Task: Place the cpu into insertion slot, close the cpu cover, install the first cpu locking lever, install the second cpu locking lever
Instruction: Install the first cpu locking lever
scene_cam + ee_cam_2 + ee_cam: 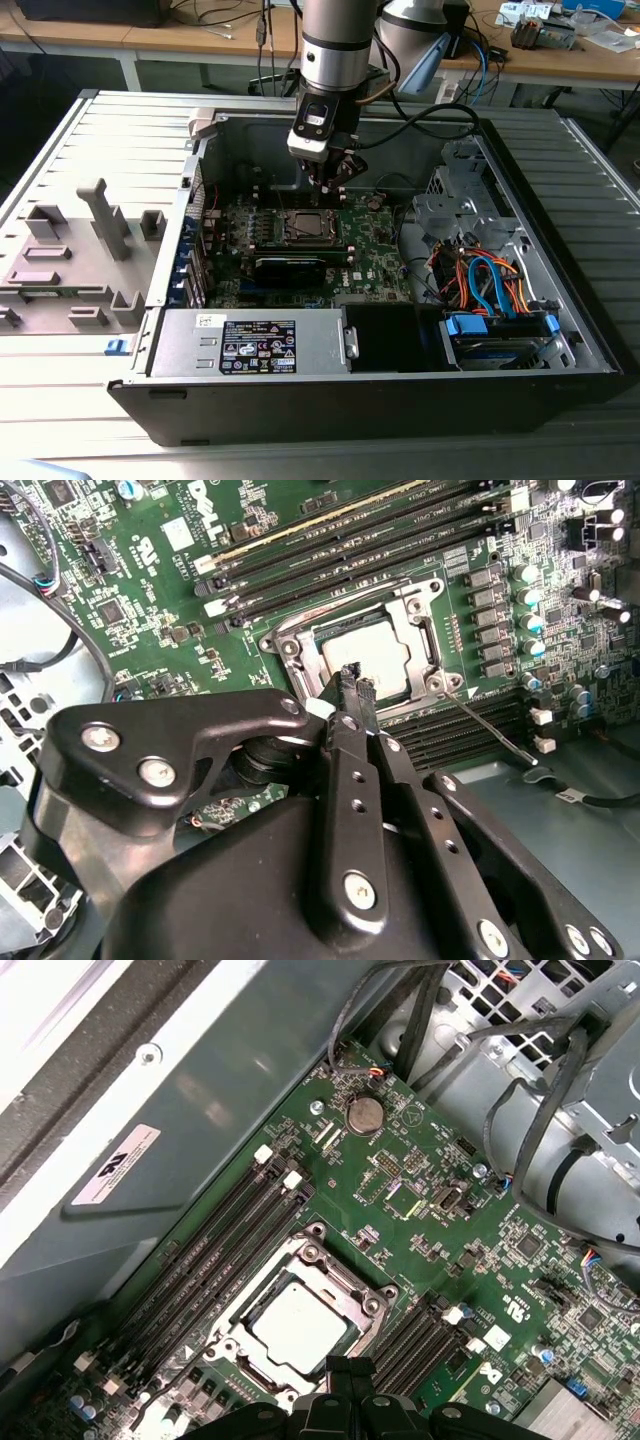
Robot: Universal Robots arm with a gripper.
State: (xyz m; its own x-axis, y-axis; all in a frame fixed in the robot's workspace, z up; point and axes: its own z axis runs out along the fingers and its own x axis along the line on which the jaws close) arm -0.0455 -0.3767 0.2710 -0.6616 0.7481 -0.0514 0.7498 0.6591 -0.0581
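The cpu [368, 652] [300, 1324] lies flat in the insertion slot [310, 228] on the green motherboard, its silver-grey top showing through the window of the cpu cover [420, 610] [350, 1282]. The silvery cover frame lies down flat around the chip. A thin wire locking lever [495, 735] juts out from one socket corner, away from the frame. My gripper [355, 680] [335, 172] [345, 1368] hovers just above the socket's edge, fingers shut together with nothing between them.
Long black memory slots [360, 540] [210, 1250] flank the socket on both sides. A black card [290, 268] stands nearer the case front. Bundled cables [480, 275] and a drive cage sit at the exterior view's right. The case wall [150, 1140] rises close behind the board.
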